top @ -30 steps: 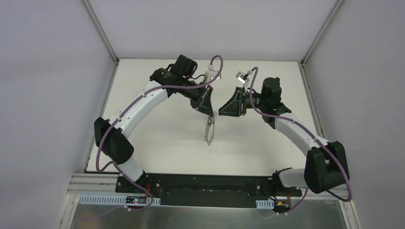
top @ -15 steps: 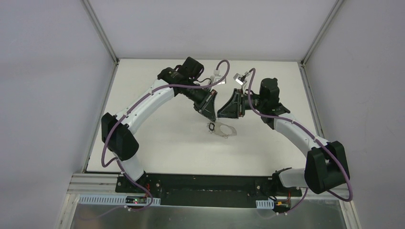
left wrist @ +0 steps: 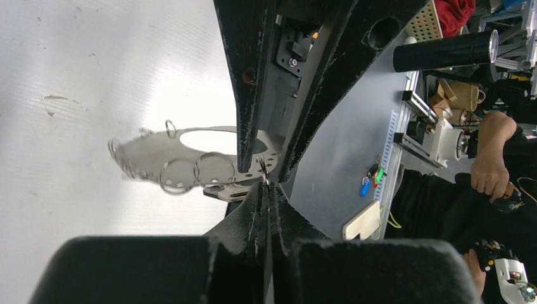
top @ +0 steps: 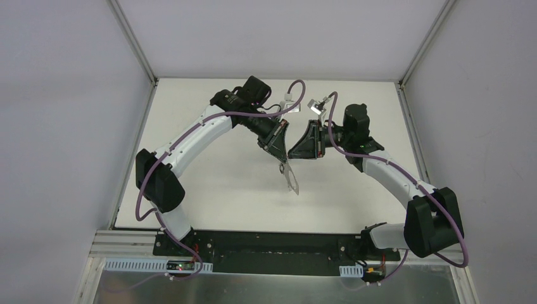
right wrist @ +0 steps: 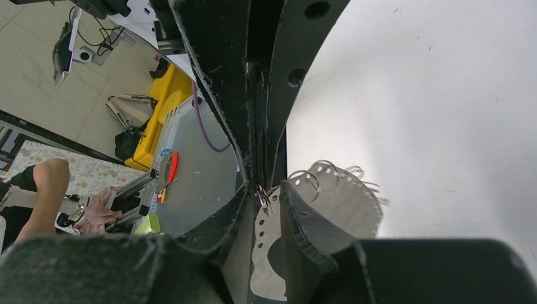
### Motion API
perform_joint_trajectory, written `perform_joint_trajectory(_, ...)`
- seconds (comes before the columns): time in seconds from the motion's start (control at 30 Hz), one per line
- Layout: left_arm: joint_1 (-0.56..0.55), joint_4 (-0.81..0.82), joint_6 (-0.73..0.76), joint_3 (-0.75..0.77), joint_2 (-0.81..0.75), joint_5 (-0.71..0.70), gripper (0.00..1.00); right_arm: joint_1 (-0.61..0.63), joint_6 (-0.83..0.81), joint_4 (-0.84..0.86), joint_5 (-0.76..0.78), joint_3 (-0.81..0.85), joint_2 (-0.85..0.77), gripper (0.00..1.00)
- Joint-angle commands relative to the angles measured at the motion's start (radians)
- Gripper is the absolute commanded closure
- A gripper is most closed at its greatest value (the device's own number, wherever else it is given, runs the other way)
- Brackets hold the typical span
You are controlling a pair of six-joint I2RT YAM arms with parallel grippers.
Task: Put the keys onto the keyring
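Top view: the keyring [top: 290, 178] hangs clear of the white desk [top: 209, 183]. It slants down from where the left gripper [top: 282, 157] and right gripper [top: 292, 154] meet tip to tip. A dark speck at its upper end may be the key [top: 281, 168], but it is too small to be sure

Left wrist: the left jaws are pressed together on fine wire at the keyring's rim. The keyring reads as a thin, flat silvery plate with an oval cut-out and small split rings [left wrist: 214, 168] threaded round its edge. I judge it light, stiff, slick and prone to swing

Right wrist: the right jaws are closing on the plate's edge beside a row of punched holes [right wrist: 259, 237]. That bare rim looks the safest hold
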Motion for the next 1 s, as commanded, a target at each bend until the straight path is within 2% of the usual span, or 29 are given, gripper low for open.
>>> perform_joint_trajectory(0.0, -0.006, -0.002, 0.005, 0.039, -0.008, 0.042, 1.0, 0.008, -0.028, 0.013, -0.048, 0.028, -0.027, 0.76)
perform_joint_trajectory(0.2, -0.005, 0.0, 0.006, 0.042, -0.005, 0.041, 1.0, 0.014, -0.03, 0.001, -0.054, 0.033, -0.012, 0.79)
perform_joint_trajectory(0.57, -0.004, 0.005, 0.007, 0.044, -0.005, 0.041, 1.0, 0.024, -0.035, -0.009, -0.06, 0.038, -0.004, 0.92)
perform_joint_trajectory(0.7, 0.001, 0.014, 0.004, 0.044, -0.005, 0.035, 1.0, 0.026, -0.038, -0.016, -0.066, 0.043, -0.002, 1.0)
perform_joint_trajectory(0.97, 0.02, 0.054, -0.02, 0.02, -0.019, 0.025, 1.0, 0.023, -0.056, -0.057, -0.043, 0.066, -0.009, 1.0)
